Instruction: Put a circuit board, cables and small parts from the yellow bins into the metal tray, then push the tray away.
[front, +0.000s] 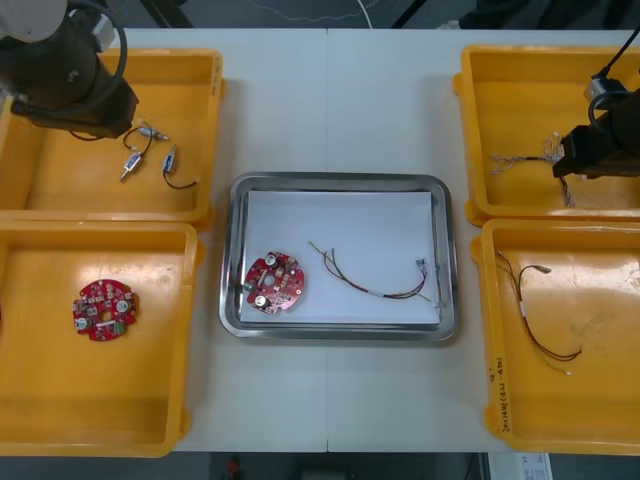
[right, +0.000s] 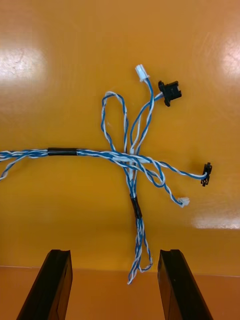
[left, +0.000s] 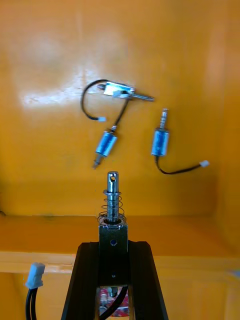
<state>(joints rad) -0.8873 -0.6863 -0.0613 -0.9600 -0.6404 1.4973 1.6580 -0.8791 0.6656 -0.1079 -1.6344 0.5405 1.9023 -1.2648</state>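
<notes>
My left gripper (left: 113, 235) is shut on a small metal part (left: 113, 197) with a spring and a pin, held above the far left yellow bin (front: 205, 90). Three more small metal parts (left: 106, 144) lie on that bin's floor beyond the fingers. My right gripper (right: 114, 260) is open over the far right yellow bin (front: 470, 120), its fingers either side of the looped end of the twisted blue and white cable (right: 127, 160). The metal tray (front: 340, 181), white inside, holds a round red circuit board (front: 274, 283) and a red and yellow cable (front: 375, 280).
The near left bin (front: 190, 330) holds another red circuit board (front: 104, 309). In the near right bin (front: 490, 340) lies a red and yellow cable (front: 540, 320). Bare table runs between the bins, around the tray and beyond it.
</notes>
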